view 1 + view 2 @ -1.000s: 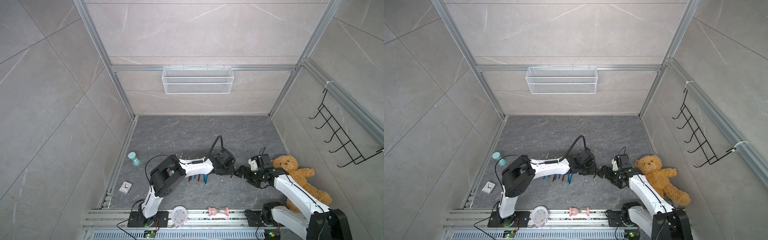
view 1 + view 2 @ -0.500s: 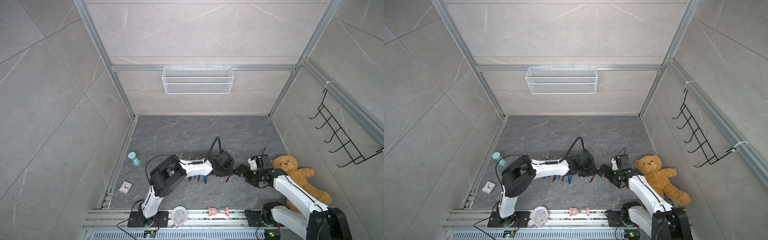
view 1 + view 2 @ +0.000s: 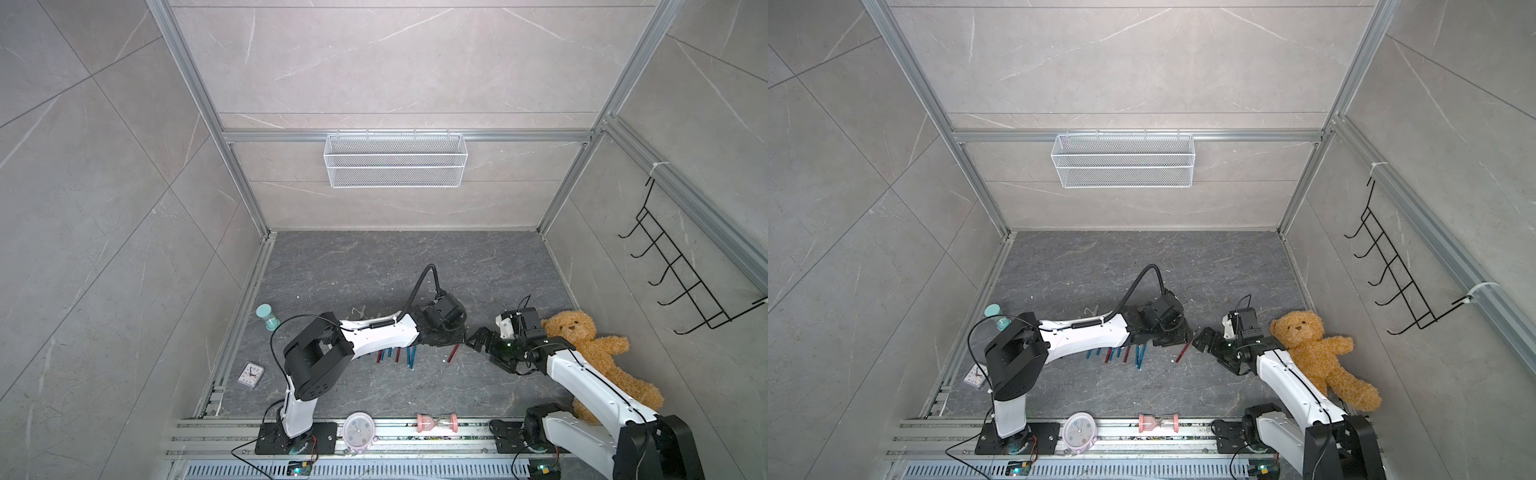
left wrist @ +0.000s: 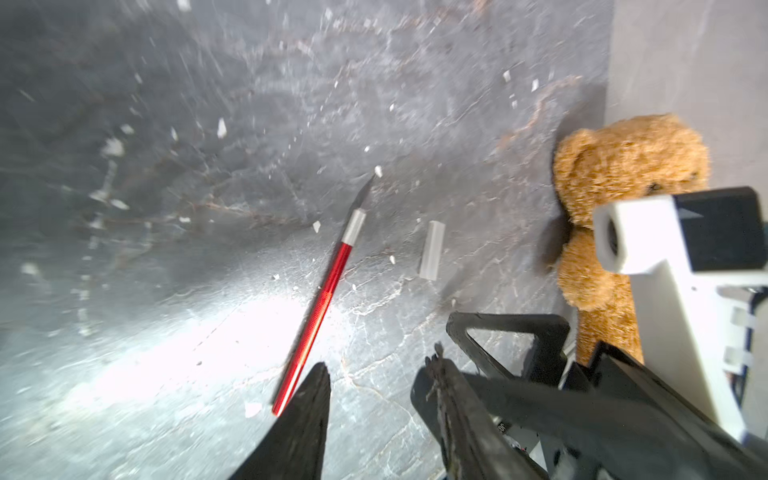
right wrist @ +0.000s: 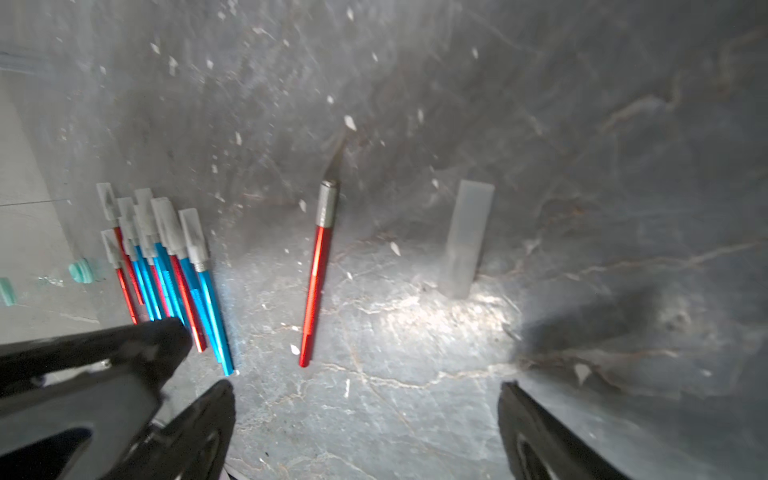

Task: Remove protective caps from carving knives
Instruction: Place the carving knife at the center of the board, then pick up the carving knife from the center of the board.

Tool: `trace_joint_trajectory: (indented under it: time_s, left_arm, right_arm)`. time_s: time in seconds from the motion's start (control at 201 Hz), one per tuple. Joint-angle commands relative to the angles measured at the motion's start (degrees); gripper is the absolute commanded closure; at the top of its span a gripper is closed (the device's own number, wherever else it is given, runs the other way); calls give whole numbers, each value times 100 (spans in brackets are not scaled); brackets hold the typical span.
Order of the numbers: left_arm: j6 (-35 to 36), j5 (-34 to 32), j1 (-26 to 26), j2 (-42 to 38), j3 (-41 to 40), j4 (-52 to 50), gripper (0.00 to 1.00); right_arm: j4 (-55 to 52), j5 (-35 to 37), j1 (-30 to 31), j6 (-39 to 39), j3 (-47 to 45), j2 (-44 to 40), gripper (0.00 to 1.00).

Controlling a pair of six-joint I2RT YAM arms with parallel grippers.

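A bare-bladed red carving knife [image 5: 318,270] lies flat on the tabletop [image 3: 374,257], with a loose protective cap [image 5: 467,239] near it but apart. The capped knives [image 5: 166,257] are bunched beside the left arm. The left claw [image 4: 376,374] is part-spread and empty, one finger just beside the handle end. The right claw [image 5: 365,395] gapes wide and empty, with the teddy bear [image 3: 590,353] close behind it at the side wall. Open tabletop runs to the back wall.
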Motion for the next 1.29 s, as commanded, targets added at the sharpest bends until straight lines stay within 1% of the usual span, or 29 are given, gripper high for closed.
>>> trace_joint_trajectory:
  time_s: [0.0,0.189,0.199,0.214,0.234,0.304,0.378,0.552,0.662,0.811,0.876,1.09,1.289]
  left_arm:
    - [416,-368,108,-430,172,-830,55]
    - [678,-697,324,-831,-136,-1567,51]
    - [685,-729,342,-849,-150,-1605,49]
    - [697,-765,359,-878,-171,-1680,42]
    - [726,-820,382,-915,-196,-1749,39]
    - [869,-934,440,-965,-224,-1992,36]
    - [1004,-1002,454,-858,-128,-2255,30]
    - [1124,-972,450,-348,207,-2579,30]
    - [1196,-1057,445,-67,413,-2742,35]
    - [1303,-1230,450,269,678,-3053,48]
    - [1370,-1274,446,398,770,-3167,52]
    - [1505,-1325,471,644,825,-3282,60]
    - [1563,-1221,490,791,801,-3235,67]
  right_arm:
    - [-408,173,31,-237,406,-125,2]
    - [-699,225,28,-690,881,7,0]
    - [-703,228,33,-701,895,11,0]
    - [-726,245,29,-722,936,29,0]
    - [-749,267,30,-774,990,59,0]
    - [-763,315,34,-881,1154,152,0]
    - [-737,337,34,-935,1278,261,0]
    - [-489,232,38,-895,1356,507,1]
    - [-435,222,30,-888,1396,554,1]
    - [-426,229,24,-920,1401,568,2]
    - [-419,239,29,-922,1392,585,2]
    - [-341,239,22,-927,1317,606,3]
    - [-303,231,6,-941,1269,632,3]
